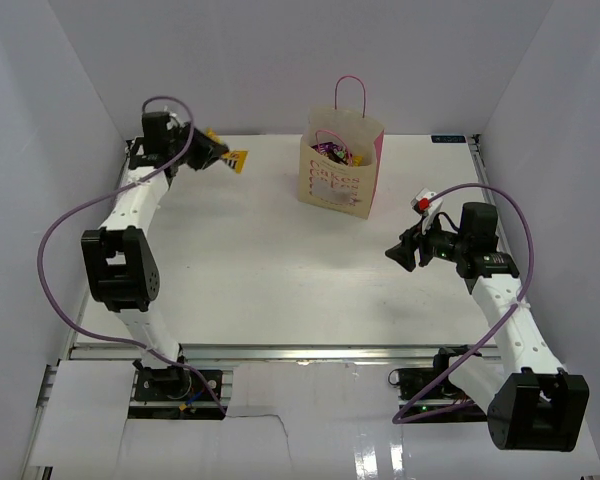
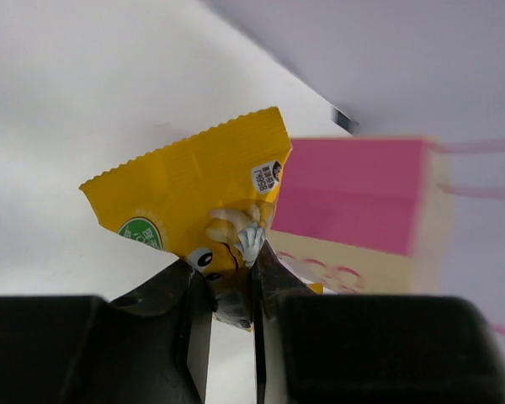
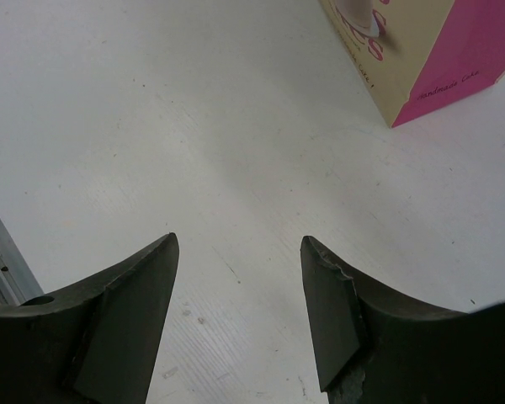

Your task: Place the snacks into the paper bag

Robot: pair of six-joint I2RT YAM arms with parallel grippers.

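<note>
In the upper left of the overhead view, a yellow pack [image 1: 237, 160] is seen clamped in the left tool [image 1: 220, 155], over the far left part of the tabletop [image 1: 260, 270]. In the left wrist view the pack is shown pinched by its lower part between the two dark fingers [image 2: 185, 307]. Its serrated edge is turned up and to the left, a round green mark is seen at its lower left, and a small white label at its upper right.

The paper bag [image 1: 340, 172] is stood upright at the upper centre of the overhead view, well apart from the pack and to its right. One pink loop handle is raised above the rim, and purple and other wrappers [image 1: 335, 150] are seen inside the open top.

The right tool [image 1: 400, 253] is found right of centre in the overhead view, released, its jaws spread wide over the tabletop. In the right wrist view a lower corner of the bag is seen at the upper right of the frame.
</note>
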